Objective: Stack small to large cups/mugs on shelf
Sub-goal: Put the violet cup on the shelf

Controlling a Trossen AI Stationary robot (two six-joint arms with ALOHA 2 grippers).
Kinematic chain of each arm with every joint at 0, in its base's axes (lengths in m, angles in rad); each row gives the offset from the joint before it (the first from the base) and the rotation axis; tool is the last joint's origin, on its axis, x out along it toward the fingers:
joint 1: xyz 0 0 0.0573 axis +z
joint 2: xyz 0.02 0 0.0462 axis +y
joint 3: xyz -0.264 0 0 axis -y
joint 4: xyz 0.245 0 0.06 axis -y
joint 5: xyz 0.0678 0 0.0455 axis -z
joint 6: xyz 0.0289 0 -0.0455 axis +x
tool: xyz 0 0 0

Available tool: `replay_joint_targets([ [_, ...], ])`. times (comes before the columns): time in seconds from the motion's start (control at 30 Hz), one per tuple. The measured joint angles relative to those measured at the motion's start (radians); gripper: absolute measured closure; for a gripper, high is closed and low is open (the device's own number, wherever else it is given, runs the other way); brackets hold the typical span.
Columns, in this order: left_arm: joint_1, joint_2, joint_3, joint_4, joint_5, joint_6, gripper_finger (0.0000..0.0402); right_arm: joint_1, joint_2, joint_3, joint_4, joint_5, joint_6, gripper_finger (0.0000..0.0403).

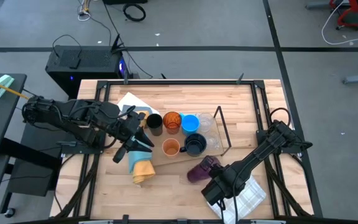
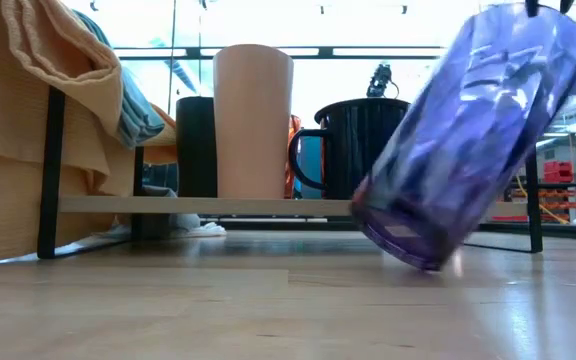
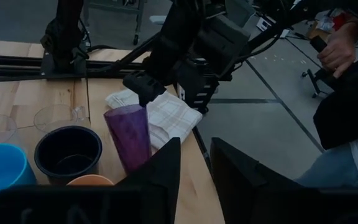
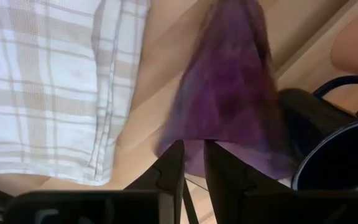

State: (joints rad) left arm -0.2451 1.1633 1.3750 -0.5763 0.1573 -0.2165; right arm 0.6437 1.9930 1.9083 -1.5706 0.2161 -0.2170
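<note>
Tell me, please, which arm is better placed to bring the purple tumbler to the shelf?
The right. Its gripper is right at the purple tumbler, which tilts on the table beside the shelf. The left gripper sits over by the yellow-and-blue cloth, with the cups between.

A purple tumbler [image 3: 131, 135] tilts near the table's edge, the right gripper [image 3: 143, 89] at its rim — grip unclear. Behind it lies a checked cloth [image 3: 163, 116]. Beside it sit a dark mug [image 3: 68, 154], blue cup [image 3: 0, 172] and clear glasses [image 3: 51, 116] — a person's hand [image 3: 336, 51] shows beyond.
</note>
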Motion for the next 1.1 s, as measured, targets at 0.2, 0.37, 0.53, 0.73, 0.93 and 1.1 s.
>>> replay_joint_targets([
  [0.2,0.0,0.0,0.0,0.0,-0.003,0.003,0.0301,0.0,0.0,0.003,0.0,0.0,-0.017,0.0334],
  [0.37,0.0,0.0,0.0,-0.001,-0.003,0.003,0.0302,0.0,0.0,0.003,0.0,0.0,0.02,0.0335],
  [0.53,0.0,0.0,0.0,-0.004,-0.003,0.003,0.0299,0.015,0.0,0.0,0.011,-0.089,0.299,0.0338],
  [0.73,0.0,0.0,0.0,-0.004,-0.003,0.003,0.03,0.086,0.0,-0.019,0.085,-0.166,0.773,0.0339],
  [0.93,0.0,0.0,0.0,-0.003,-0.003,0.003,0.03,0.216,0.0,-0.019,0.103,-0.137,1.605,0.0339],
  [1.1,0.0,0.0,0.0,0.008,-0.003,0.003,0.0302,0.36,0.0,-0.02,0.072,0.101,2.375,0.0341],
])
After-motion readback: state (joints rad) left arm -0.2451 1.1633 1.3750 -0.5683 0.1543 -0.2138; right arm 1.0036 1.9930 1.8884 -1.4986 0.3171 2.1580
